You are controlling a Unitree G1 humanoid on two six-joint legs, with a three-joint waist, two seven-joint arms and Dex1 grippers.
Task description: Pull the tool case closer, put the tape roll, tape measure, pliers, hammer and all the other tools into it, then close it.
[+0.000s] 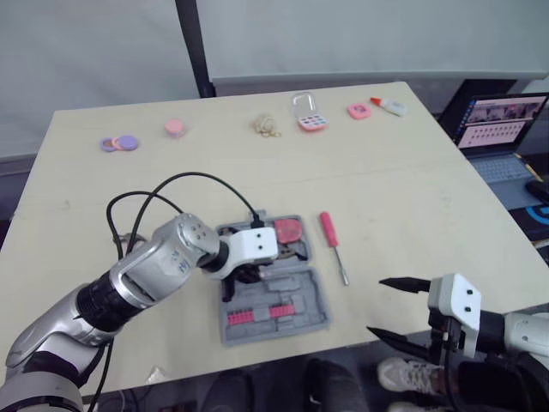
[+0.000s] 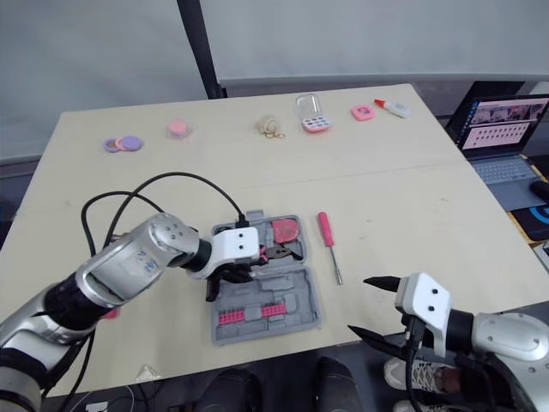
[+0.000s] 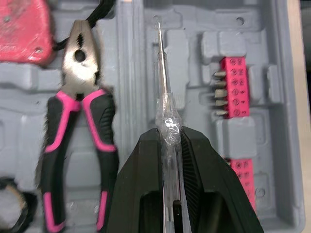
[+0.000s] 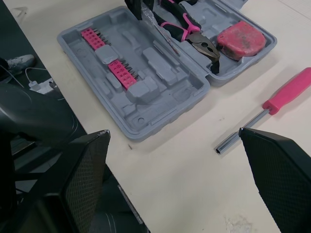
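Tabletop (image 1: 386, 189), we are noting, is carrying the open tool case (image 1: 257, 330) near its front edge. Left wrist: left gripper (image 3: 170, 138) is clamping a slim screwdriver (image 3: 163, 73) above it, presumably for seating beside the pliers (image 3: 77, 111). Right wrist: right gripper (image 4: 172, 136) is hovering spread apart near the pink screwdriver (image 4: 286, 92).

Tool case (image 1: 287, 326), open at the near desk (image 1: 395, 189) edge.
- Far half: pliers (image 3: 77, 121) and tape measure (image 3: 22, 29) fill it.
- Near half: bit racks (image 3: 233, 87); the slots at the right end are free.
- Above the hinge: left hand (image 3: 169, 138), clamped on a clear screwdriver (image 3: 163, 73).
- Right of the case: pink screwdriver (image 1: 329, 230), bare desk beyond it.
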